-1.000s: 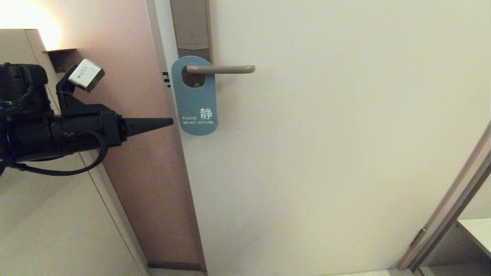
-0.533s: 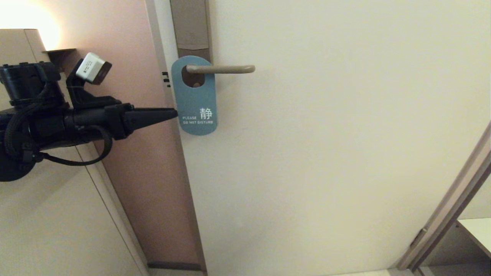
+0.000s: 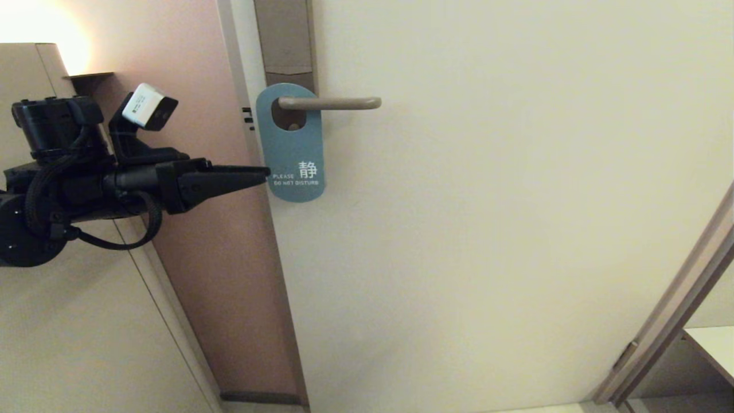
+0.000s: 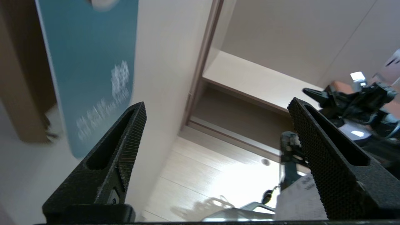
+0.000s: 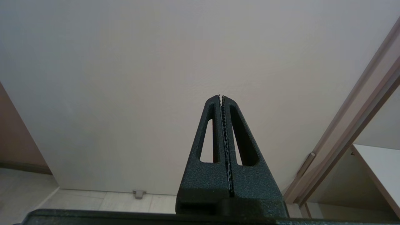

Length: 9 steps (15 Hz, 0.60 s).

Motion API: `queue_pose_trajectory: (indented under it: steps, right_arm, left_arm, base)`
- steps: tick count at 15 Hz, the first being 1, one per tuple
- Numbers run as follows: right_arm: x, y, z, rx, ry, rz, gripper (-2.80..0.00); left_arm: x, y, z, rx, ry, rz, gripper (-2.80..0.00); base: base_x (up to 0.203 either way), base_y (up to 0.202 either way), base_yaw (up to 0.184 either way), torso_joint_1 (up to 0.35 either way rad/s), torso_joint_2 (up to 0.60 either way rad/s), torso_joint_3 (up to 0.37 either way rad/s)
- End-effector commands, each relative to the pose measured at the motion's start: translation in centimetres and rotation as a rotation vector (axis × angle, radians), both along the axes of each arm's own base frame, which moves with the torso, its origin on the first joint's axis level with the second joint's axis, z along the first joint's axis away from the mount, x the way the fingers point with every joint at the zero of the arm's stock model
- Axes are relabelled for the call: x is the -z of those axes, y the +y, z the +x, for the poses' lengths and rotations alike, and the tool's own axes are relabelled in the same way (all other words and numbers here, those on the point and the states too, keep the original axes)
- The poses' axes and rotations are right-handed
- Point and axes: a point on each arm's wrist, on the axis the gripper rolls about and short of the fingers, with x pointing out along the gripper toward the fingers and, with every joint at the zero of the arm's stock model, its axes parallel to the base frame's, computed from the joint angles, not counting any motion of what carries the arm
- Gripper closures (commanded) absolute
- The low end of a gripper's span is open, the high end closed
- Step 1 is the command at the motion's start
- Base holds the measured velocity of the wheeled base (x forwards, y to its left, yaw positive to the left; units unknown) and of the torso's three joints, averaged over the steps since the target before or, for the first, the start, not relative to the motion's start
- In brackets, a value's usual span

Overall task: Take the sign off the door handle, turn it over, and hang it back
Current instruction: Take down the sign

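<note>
One claw working: left claw spread wide, reaching for pickup.
Sign hangs on door handle, blue face out, at claw tips; next: straddle its edge, close. Right claw parked shut.

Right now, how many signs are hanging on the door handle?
1: a blue sign hangs from the door handle near the lock plate, with the left gripper at its lower edge. A second behind it cannot be ruled out.

The blue sign reads "静 PLEASE DO NOT DISTURB", small letters somewhat faint.
</note>
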Motion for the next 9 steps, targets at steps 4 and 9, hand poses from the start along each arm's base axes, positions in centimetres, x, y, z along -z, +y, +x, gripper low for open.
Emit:
queue_pose_trajectory:
  steps: [4,9]
  right_arm:
    - [0.0,0.0,0.0,-0.001,0.001,-0.001,0.0]
    - [0.0,0.0,0.0,-0.001,0.001,-0.001,0.0]
  left_arm:
    - [-0.1,0.1,1.5,0.002,-0.061,-0.005,-2.8]
    - [-0.4,1.6,1.4,-0.041,-0.063,-0.006,-2.8]
  base:
    - [0.0,0.0,0.0,0.0,0.0,0.0]
    - [0.0,0.0,0.0,0.0,0.0,0.0]
